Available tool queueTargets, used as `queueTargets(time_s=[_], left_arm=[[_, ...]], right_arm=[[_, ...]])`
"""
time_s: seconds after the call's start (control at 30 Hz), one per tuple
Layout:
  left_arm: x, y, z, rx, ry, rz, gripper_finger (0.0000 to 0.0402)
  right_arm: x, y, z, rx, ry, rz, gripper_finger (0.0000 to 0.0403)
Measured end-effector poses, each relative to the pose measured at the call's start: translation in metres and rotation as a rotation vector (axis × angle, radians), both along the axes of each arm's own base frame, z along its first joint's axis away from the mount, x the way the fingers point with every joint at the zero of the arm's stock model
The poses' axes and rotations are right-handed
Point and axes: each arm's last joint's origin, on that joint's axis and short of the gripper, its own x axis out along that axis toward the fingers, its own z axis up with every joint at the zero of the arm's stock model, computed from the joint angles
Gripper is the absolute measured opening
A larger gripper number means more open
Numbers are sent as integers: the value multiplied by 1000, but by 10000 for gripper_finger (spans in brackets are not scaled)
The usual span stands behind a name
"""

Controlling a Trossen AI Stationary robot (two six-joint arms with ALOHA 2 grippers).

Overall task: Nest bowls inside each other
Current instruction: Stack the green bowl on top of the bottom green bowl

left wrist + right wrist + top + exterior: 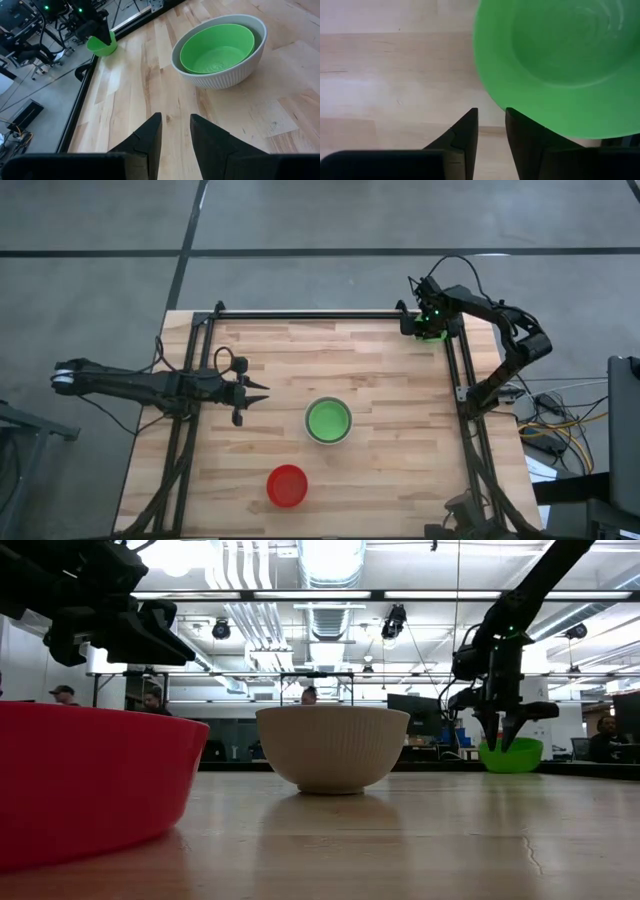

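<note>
An off-white ribbed bowl (328,421) rests on its base mid-table with a green bowl (217,48) nested inside it. A red bowl (287,485) rests near the front edge. Another green bowl (512,755) sits at the table's far right corner. My right gripper (491,122) points down over this bowl's edge, open. One finger is above the rim (500,105) and the other is outside it. My left gripper (175,127) hovers left of the off-white bowl, open, with nothing between its fingers. My right gripper comes at the far green bowl's rim (496,102) from above, pointing down. I cannot tell whether either finger touches it. The bowl sits upright on the table.
A black metal frame (455,380) runs along the table's far, left and right edges, close beside the far green bowl. Bare wood lies between the bowls. People and equipment show in the room beyond the table.
</note>
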Motion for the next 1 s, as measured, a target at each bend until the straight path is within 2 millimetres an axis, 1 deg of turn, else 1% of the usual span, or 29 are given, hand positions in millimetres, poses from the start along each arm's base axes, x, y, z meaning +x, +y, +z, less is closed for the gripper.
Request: queueTargets(time_s=[0.23, 0.37, 0.53, 0.67, 0.87, 1.0], left_arm=[[0, 0, 0, 0, 0, 0, 108], [0, 0, 0, 0, 0, 0, 108], [0, 0, 0, 0, 0, 0, 108], [0, 0, 0, 0, 0, 0, 108], [0, 0, 0, 0, 0, 0, 108], [0, 0, 0, 0, 0, 0, 108]], right_arm=[[1, -1, 1, -12, -2, 10, 93], [3, -7, 11, -56, -10, 46, 93], [4, -14, 21, -82, 18, 23, 93], [2, -23, 12, -19, 58, 29, 93], [9, -35, -2, 47, 88, 62, 93], [13, -41, -4, 48, 73, 85, 93]])
